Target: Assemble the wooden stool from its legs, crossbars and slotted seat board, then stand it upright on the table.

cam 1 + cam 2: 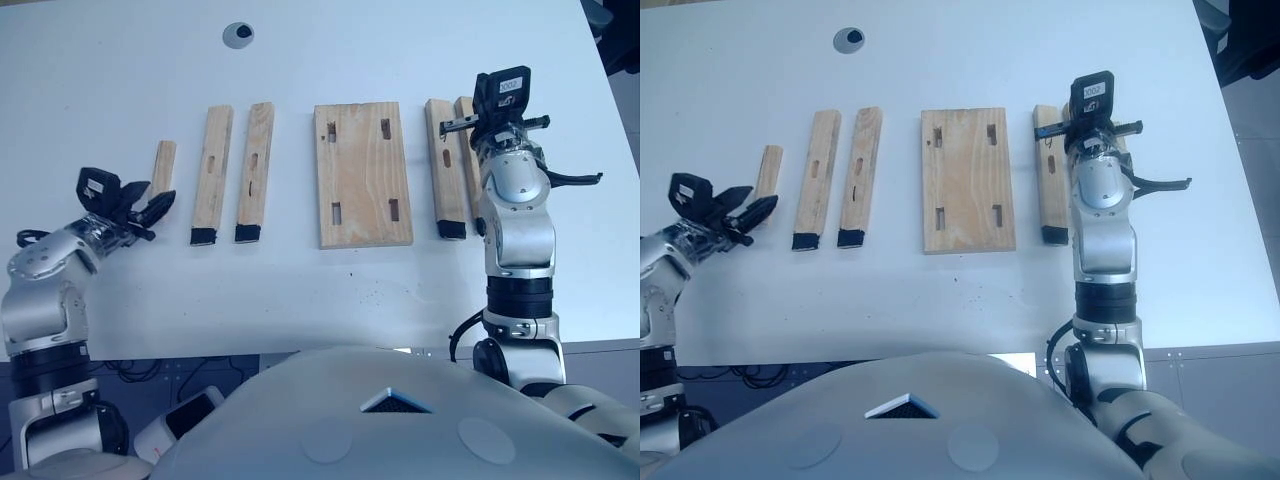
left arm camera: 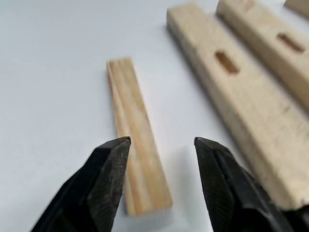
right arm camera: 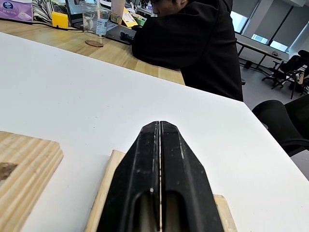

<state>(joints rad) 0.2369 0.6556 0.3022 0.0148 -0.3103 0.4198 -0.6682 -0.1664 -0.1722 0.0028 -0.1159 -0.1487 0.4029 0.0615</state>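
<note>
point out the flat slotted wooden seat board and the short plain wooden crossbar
flat slotted wooden seat board (image 1: 364, 175), left eye view, bare centre between slots
short plain wooden crossbar (image 2: 134, 121), left wrist view, middle of top face

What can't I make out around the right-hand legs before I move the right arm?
- Rightmost leg: eye views, the right arm covers most of it, slot hidden.
- Right gripper: wrist view, shut fingers block whether it touches that leg.
- Inner right leg: wrist view, cut off by the picture edge.

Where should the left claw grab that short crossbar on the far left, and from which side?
Probably across its narrow width at the near end, from above: the crossbar lies flat, clear of the neighbouring leg, and the open left claw faces that end.
</note>
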